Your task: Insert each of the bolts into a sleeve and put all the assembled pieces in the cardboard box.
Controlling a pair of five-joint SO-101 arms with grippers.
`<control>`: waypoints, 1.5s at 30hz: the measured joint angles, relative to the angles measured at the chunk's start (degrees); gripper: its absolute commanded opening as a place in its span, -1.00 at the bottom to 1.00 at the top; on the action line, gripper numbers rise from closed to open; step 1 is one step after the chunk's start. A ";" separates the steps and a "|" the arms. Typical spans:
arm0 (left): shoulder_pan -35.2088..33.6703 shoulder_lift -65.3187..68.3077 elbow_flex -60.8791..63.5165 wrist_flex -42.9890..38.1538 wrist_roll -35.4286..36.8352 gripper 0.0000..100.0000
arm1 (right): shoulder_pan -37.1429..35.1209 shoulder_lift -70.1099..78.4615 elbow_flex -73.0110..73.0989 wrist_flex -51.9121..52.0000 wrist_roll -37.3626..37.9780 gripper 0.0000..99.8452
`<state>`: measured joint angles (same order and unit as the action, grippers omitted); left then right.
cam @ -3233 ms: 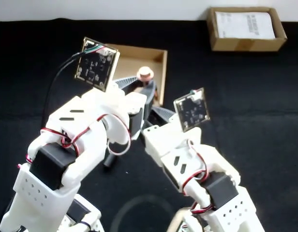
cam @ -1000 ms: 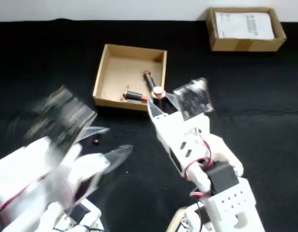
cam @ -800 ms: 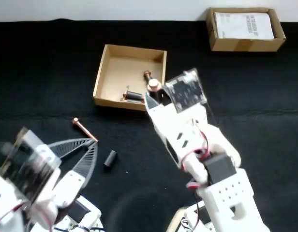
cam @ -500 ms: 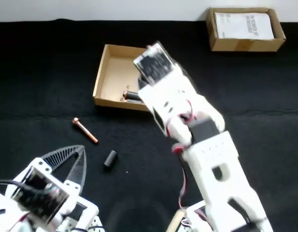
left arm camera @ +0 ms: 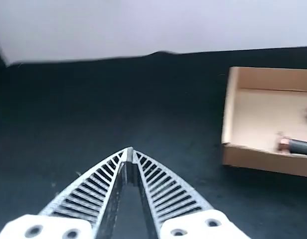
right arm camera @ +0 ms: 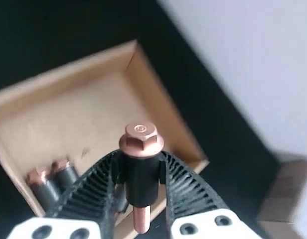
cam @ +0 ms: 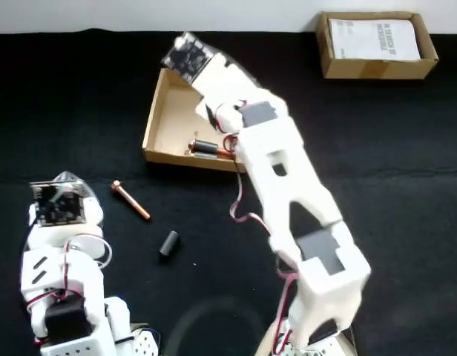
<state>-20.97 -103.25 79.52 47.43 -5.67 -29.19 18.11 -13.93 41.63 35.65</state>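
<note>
My right gripper point(right arm camera: 141, 160) is shut on an assembled piece point(right arm camera: 138, 172), a copper bolt standing upright in a black sleeve, held above the open cardboard box point(right arm camera: 69, 114). Two more assembled pieces point(right arm camera: 50, 180) lie in a corner of that box. In the high view the right arm point(cam: 273, 148) stretches over the box point(cam: 163, 119), where one assembled piece point(cam: 208, 147) shows. A loose copper bolt point(cam: 130, 200) and a loose black sleeve point(cam: 168, 243) lie on the black cloth. My left gripper point(left arm camera: 127, 152) is shut and holds nothing, at the front left, pointing to the back, past the left of the box point(left arm camera: 233, 119).
A second cardboard box point(cam: 377, 44) with a white sheet in it stands at the back right. The left arm point(cam: 61, 230) is folded back at the front left corner. Black cloth covers the table between the arms.
The right arm has swung forward and left, carrying the assembled piece over the box. The left arm has pulled back to the front left, uncovering the loose bolt and sleeve, and its fingers have shut.
</note>
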 measured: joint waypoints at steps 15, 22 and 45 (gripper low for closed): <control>-9.93 -0.09 8.62 -1.93 1.58 -0.98 | -1.41 23.12 -11.16 0.00 4.75 -0.96; -9.93 -0.09 8.97 -1.93 1.58 -0.98 | -2.81 23.21 -16.44 11.52 4.84 -0.72; -9.93 -0.35 -7.65 27.69 1.85 -0.98 | -24.70 -2.90 -43.78 58.81 -23.65 -0.78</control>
<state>-30.90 -103.60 71.87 75.12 -3.82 -53.89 15.21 -57.71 100.44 12.00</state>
